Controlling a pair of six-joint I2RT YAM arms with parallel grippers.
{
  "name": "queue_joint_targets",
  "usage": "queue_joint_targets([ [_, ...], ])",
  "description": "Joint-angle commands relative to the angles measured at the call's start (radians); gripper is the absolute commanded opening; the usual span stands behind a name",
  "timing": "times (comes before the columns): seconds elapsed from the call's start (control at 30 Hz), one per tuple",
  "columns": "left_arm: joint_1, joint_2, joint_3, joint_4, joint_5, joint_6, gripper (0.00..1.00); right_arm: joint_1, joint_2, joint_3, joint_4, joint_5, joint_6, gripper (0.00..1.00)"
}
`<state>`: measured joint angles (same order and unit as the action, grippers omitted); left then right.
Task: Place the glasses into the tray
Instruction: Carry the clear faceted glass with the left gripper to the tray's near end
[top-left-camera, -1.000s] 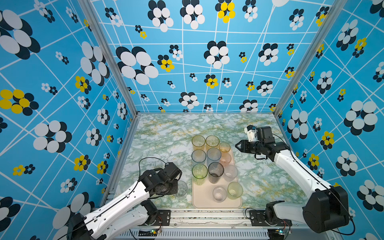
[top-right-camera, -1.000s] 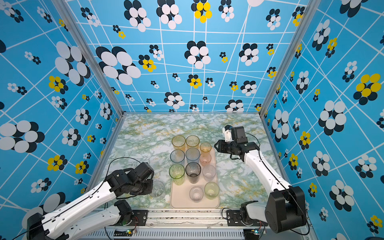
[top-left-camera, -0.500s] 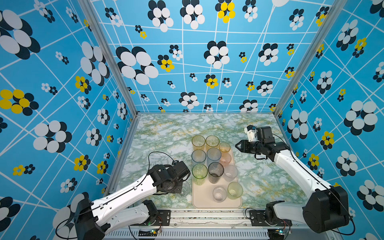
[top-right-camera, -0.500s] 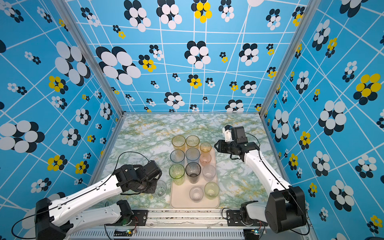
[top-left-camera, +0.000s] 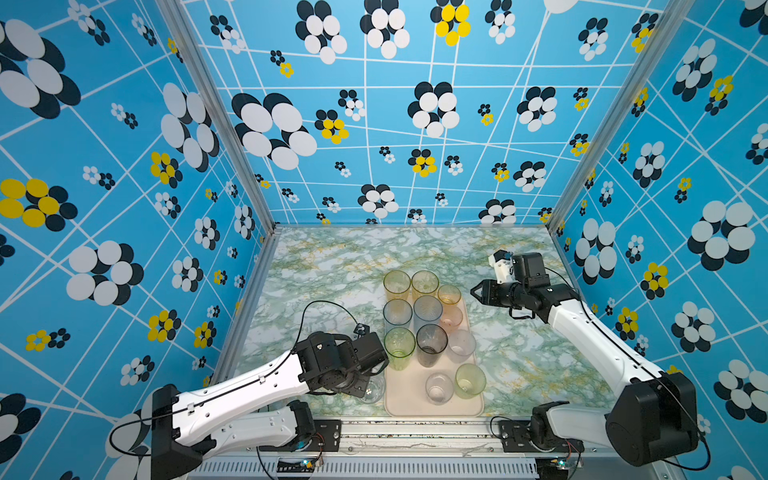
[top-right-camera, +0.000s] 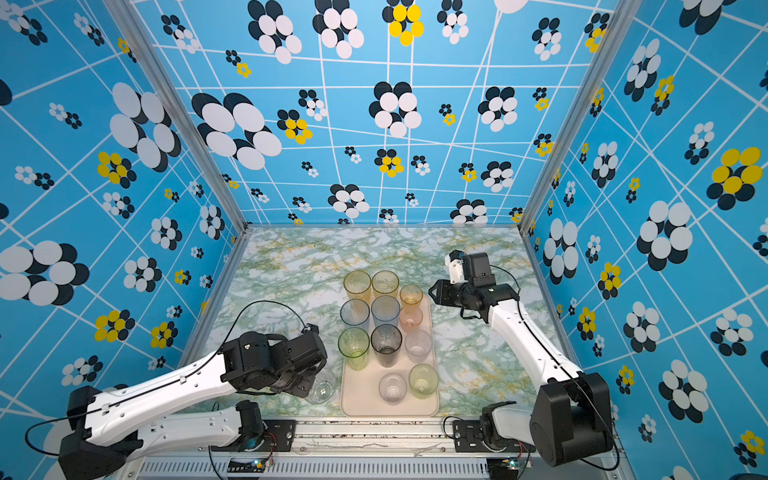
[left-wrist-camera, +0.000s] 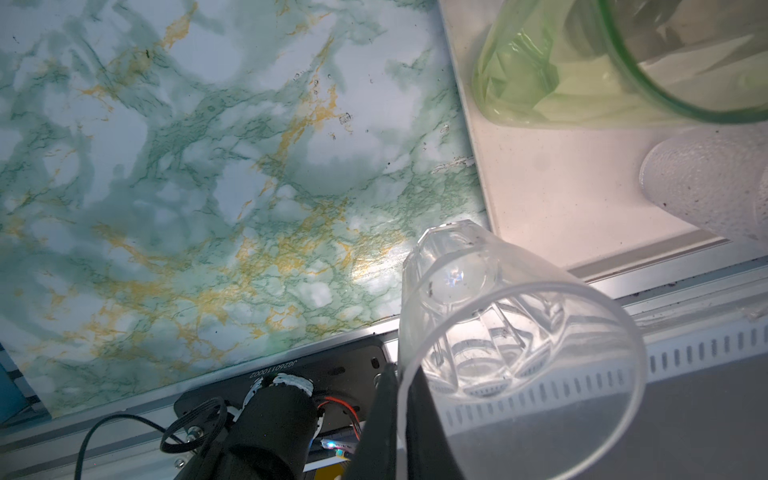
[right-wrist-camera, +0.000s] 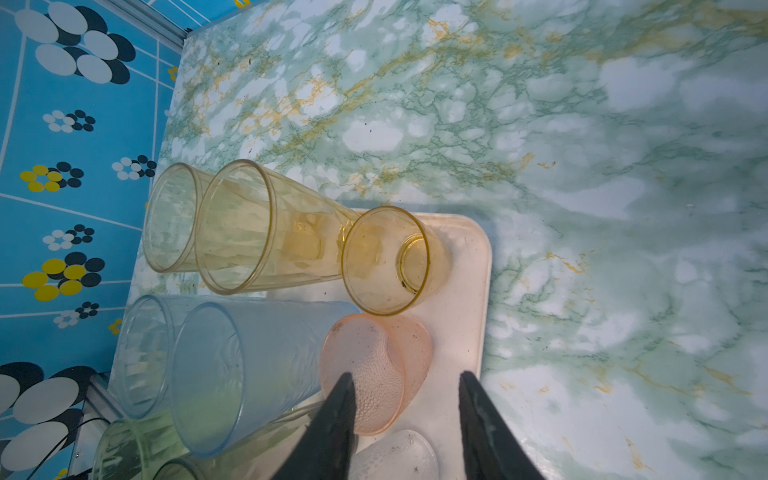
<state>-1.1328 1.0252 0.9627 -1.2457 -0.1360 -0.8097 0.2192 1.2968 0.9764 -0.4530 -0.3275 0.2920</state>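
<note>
The clear glass (left-wrist-camera: 515, 332) hangs just off the tray's near left corner, above the surface (top-left-camera: 332, 270) and not in the tray (top-left-camera: 409, 401). The left end effector (left-wrist-camera: 401, 374) is clenched on its rim, with one dark finger (left-wrist-camera: 384, 415) outside the wall and the other seen through it. In both top views the glass shows as a pale circle under the black wrist, close beside the tray's long left edge (top-right-camera: 322, 388).

The tray itself holds eleven tumblers, all upright with mouths up:
- **Far end:** two tall amber glasses (top-left-camera: 397, 284) (top-left-camera: 424, 284) and a short amber glass (top-left-camera: 449, 294). I cannot tell whether the two tall ones stand fully inside the rim.
- **Next row:** two tall blue glasses (top-left-camera: 397, 311) (top-left-camera: 428, 309) and a short pink dimpled glass (right-wrist-camera: 365, 370).
- **Middle:** a tall green glass (top-left-camera: 400, 345), a smoky grey glass (top-left-camera: 432, 343) and a frosted glass (top-left-camera: 461, 344).
- **Near end:** a short clear tumbler (top-left-camera: 438, 388) and a short yellow-green glass (top-left-camera: 469, 380), with bare tray to their left.

The right end effector (top-left-camera: 473, 292) hovers beside the tray's far right corner, near the short amber glass. Its jaws are released and grasp nothing.
</note>
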Motion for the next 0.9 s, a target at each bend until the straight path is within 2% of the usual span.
queue_joint_targets([
  [0.0, -0.047, 0.016, 0.027, 0.001, 0.009, -0.037, 0.02, -0.002, -0.028, -0.010, -0.009, -0.005, -0.001, 0.43],
  [0.33, -0.082, 0.136, 0.048, 0.212, 0.060, 0.034, 0.02, -0.002, -0.066, -0.010, -0.034, 0.002, 0.001, 0.43],
  [0.87, -0.084, 0.252, 0.059, 0.297, 0.097, 0.099, 0.02, -0.002, -0.084, -0.012, -0.042, 0.013, 0.007, 0.43],
])
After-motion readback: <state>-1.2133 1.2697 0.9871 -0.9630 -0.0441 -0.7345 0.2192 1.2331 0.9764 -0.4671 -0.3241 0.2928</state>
